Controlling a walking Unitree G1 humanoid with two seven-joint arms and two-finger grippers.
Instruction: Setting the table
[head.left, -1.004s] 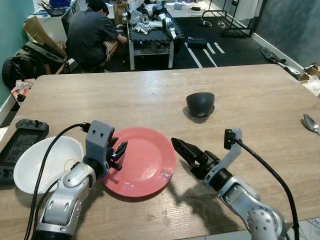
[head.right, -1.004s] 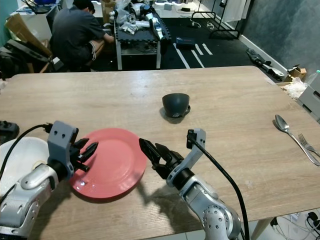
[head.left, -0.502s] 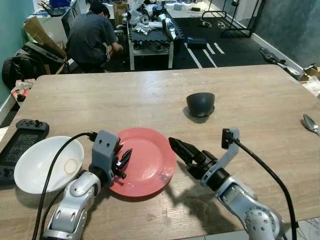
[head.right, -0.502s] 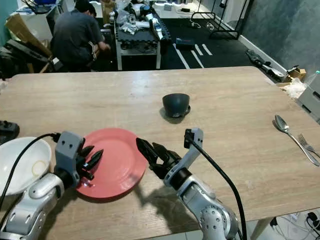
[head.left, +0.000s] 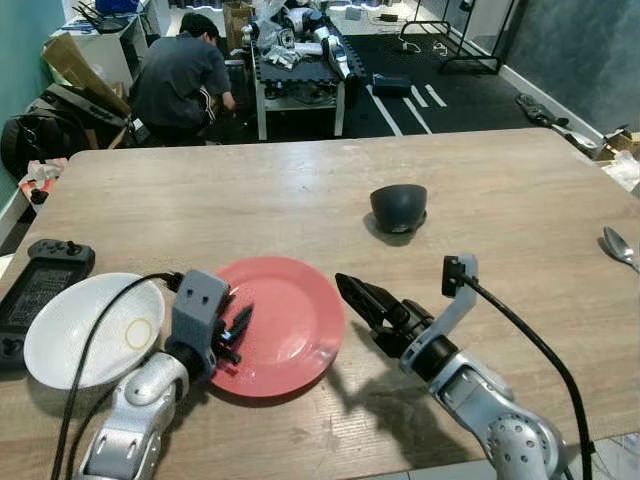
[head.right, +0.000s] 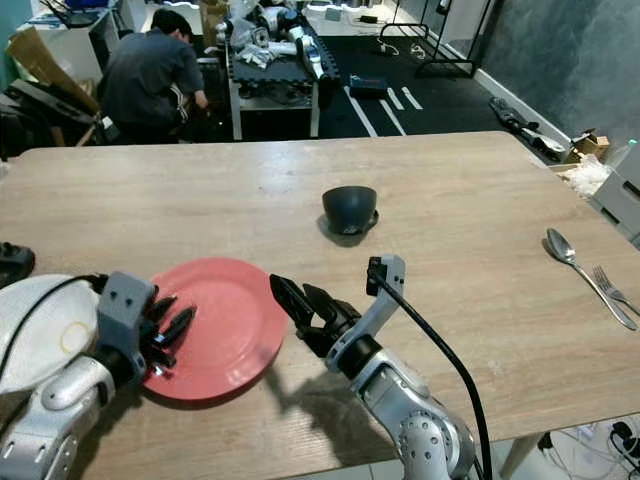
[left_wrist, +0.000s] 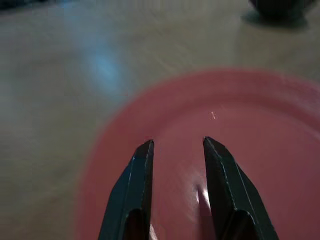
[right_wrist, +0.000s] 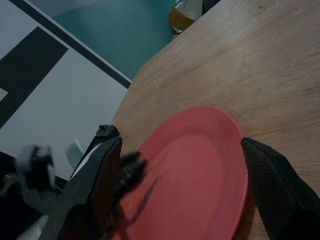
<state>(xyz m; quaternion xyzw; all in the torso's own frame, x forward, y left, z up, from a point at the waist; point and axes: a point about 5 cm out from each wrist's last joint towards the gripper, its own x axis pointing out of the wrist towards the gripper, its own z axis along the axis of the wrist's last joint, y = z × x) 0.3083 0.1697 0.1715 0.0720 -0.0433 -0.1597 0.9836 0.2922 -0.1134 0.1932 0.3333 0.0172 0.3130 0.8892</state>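
Plate between bowl and cup

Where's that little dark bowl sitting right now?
The dark bowl sits upright near the middle of the wooden table, beyond the red plate and slightly to the robot's right of it.

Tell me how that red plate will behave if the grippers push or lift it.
The red plate looks rigid and shallow, so it should slide flat on the wooden table. Its glossy surface may slip between the left gripper fingers. The right gripper at its rim could steady it.
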